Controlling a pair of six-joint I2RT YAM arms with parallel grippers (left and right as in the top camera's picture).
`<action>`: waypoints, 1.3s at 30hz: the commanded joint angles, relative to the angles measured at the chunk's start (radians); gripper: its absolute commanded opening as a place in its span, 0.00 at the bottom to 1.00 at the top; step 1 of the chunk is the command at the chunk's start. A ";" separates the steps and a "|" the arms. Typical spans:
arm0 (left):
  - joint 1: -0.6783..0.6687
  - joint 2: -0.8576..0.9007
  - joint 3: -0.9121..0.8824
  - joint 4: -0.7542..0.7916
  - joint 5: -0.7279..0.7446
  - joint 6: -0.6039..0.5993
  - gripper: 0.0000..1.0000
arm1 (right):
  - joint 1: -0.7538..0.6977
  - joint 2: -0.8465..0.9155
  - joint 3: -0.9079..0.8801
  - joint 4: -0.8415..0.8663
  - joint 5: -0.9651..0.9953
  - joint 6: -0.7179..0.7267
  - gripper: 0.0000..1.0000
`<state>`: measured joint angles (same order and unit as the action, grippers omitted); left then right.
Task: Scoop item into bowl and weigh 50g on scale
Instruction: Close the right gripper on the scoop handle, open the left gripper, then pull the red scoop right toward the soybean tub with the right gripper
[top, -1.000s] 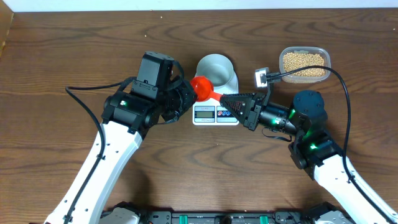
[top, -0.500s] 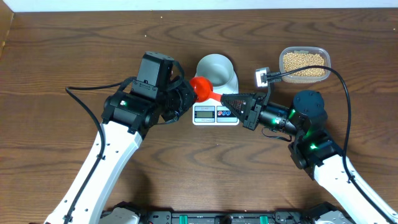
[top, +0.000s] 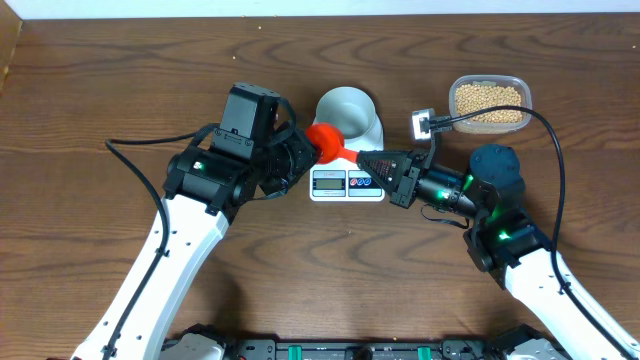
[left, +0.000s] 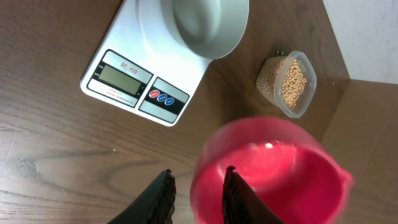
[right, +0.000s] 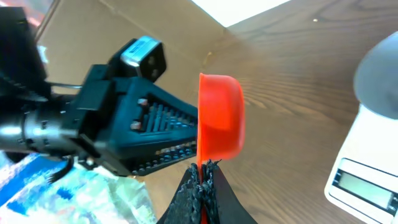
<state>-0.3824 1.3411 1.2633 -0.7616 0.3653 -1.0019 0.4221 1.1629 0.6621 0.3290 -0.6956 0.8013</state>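
A red scoop (top: 323, 140) hangs over the left edge of the white scale (top: 346, 183), held by my right gripper. My left gripper (top: 305, 150) straddles the cup's rim, one finger inside the cup (left: 273, 168), which looks empty. My right gripper (top: 362, 160) is shut on the scoop's handle, seen in the right wrist view (right: 202, 171) below the cup (right: 221, 118). The pale bowl (top: 345, 108) stands on the scale's platform and looks empty (left: 205, 25). The tan beans (top: 489, 100) lie in a clear container at the back right.
The scale's display and buttons (left: 134, 78) face the front. The bean container (left: 287, 84) stands right of the scale, near the table's back edge. A cable loops over the right arm (top: 500, 180). The left arm's body (right: 124, 124) sits just left of the scoop.
My right gripper was slightly open around the scoop's handle one second ago and has closed on it. The left arm and the scoop have stayed in place.
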 joint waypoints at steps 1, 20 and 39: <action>-0.002 0.010 0.010 -0.004 0.005 -0.002 0.29 | 0.005 0.001 0.024 -0.024 0.057 -0.001 0.01; -0.002 0.011 0.010 -0.004 -0.054 0.112 0.29 | -0.027 0.000 0.024 -0.088 0.135 -0.002 0.01; -0.002 0.011 0.010 -0.007 -0.147 0.117 0.30 | -0.209 0.000 0.025 -0.125 -0.030 0.078 0.01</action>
<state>-0.3824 1.3411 1.2633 -0.7631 0.2546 -0.9081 0.2363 1.1633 0.6628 0.2096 -0.6716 0.8612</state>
